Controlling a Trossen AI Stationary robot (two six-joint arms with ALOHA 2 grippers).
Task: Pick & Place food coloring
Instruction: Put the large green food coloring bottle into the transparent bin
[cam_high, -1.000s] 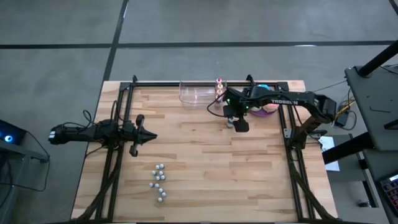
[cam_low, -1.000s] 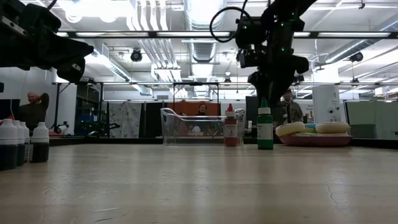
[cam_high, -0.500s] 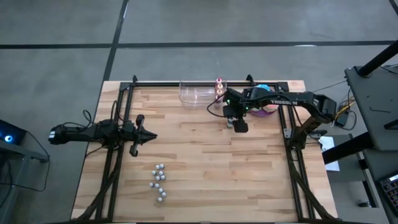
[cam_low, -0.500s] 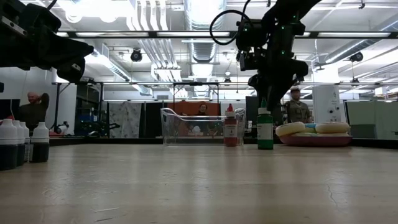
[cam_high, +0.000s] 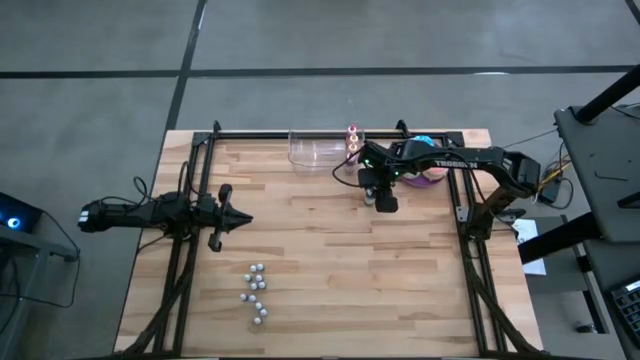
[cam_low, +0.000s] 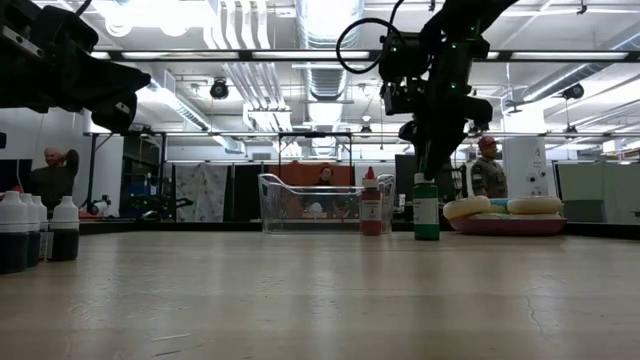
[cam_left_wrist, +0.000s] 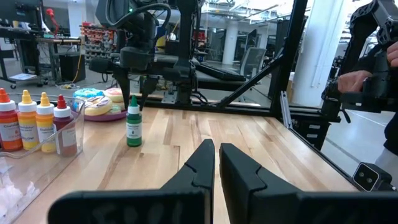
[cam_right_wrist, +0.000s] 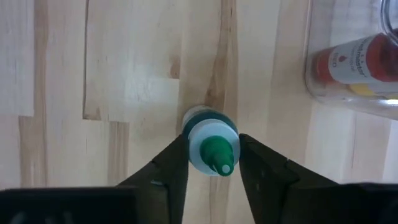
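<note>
A small green food coloring bottle (cam_low: 426, 212) with a green cap stands upright on the wooden table, toward its far right. My right gripper (cam_right_wrist: 212, 152) hangs straight over it, pointing down, and is shut on its top. In the high view the gripper (cam_high: 383, 198) hides the bottle. Other food coloring bottles (cam_left_wrist: 37, 118), red, orange and yellow, stand in a clear tub (cam_high: 315, 150) at the far edge. My left gripper (cam_high: 235, 220) waits shut and level at the table's left. My right gripper pinches the green bottle's pale shoulder, just below the cap (cam_right_wrist: 194, 144), between its two fingers (cam_right_wrist: 168, 168). The fingers come from above, pointing down, one on each side. The bottle stands upright with its base on the table.
A pink plate of frosted doughnuts (cam_high: 428, 170) sits right of the green bottle at the far right. Several small white-topped bottles with dark contents stand near the front, left of centre. Dark frame rails (cam_high: 470, 230) run along the table's sides. People stand in the room behind.
My right gripper has shut its fingers around the top of the green bottle while staying over it. The bottle has kept standing in the same place.
</note>
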